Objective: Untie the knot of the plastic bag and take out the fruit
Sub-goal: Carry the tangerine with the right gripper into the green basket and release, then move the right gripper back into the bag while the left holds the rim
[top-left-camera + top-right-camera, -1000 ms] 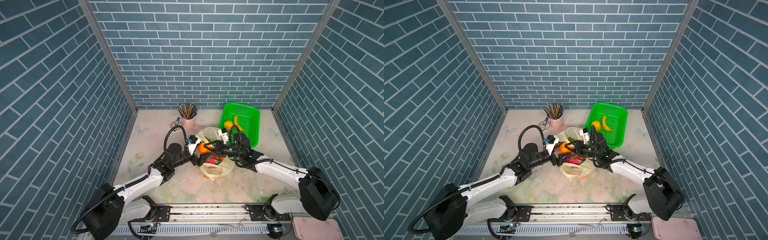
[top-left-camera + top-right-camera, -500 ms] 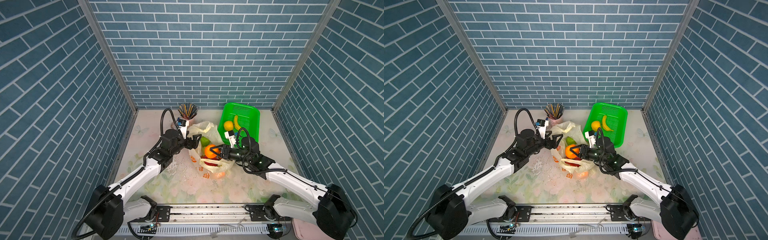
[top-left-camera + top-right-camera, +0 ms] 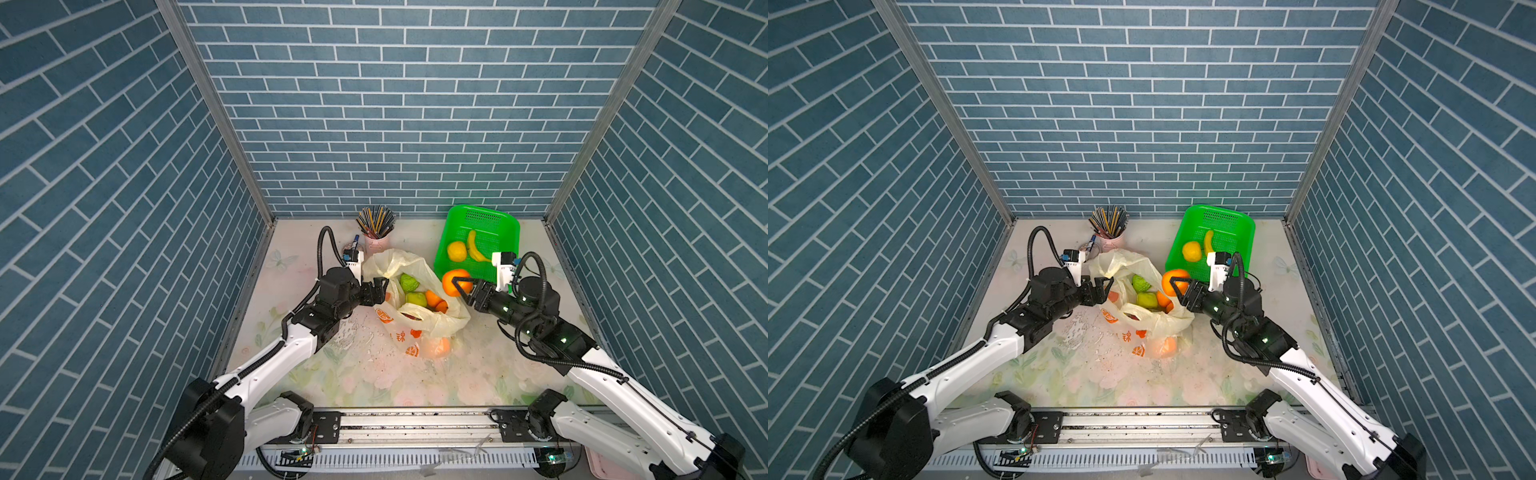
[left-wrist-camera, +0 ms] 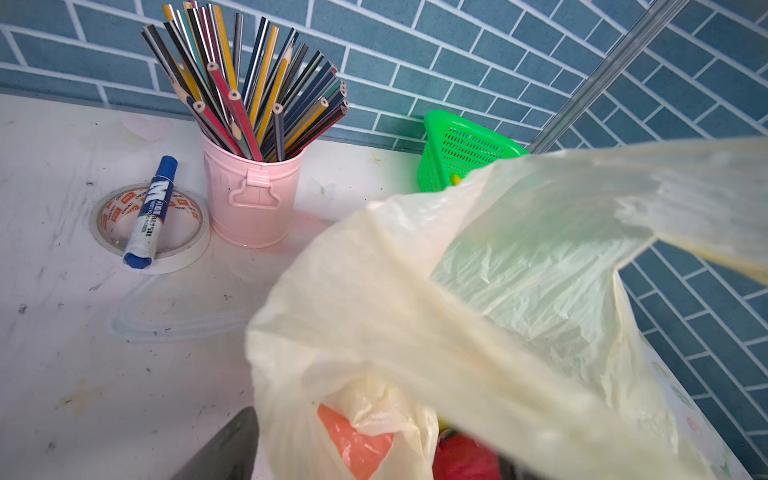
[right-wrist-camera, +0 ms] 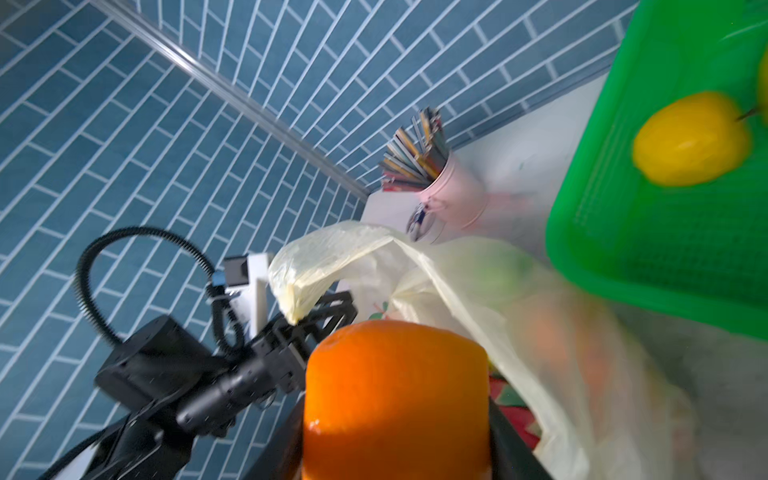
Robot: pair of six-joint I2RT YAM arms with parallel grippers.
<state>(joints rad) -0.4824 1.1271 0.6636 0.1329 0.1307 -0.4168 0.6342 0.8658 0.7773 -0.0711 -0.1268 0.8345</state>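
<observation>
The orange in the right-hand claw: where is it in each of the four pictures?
Top view: the orange sits right of the plastic bag, at the green basket's near edge.
Top view: same place.
Left wrist: not in it; the bag fills the foreground.
Right wrist: huge, closest to the lens.
Shared landmark: the pink pencil cup.

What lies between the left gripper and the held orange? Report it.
The plastic bag, mouth open, with green fruit inside, fills the stretch from left gripper to orange; both top views show it.
</observation>
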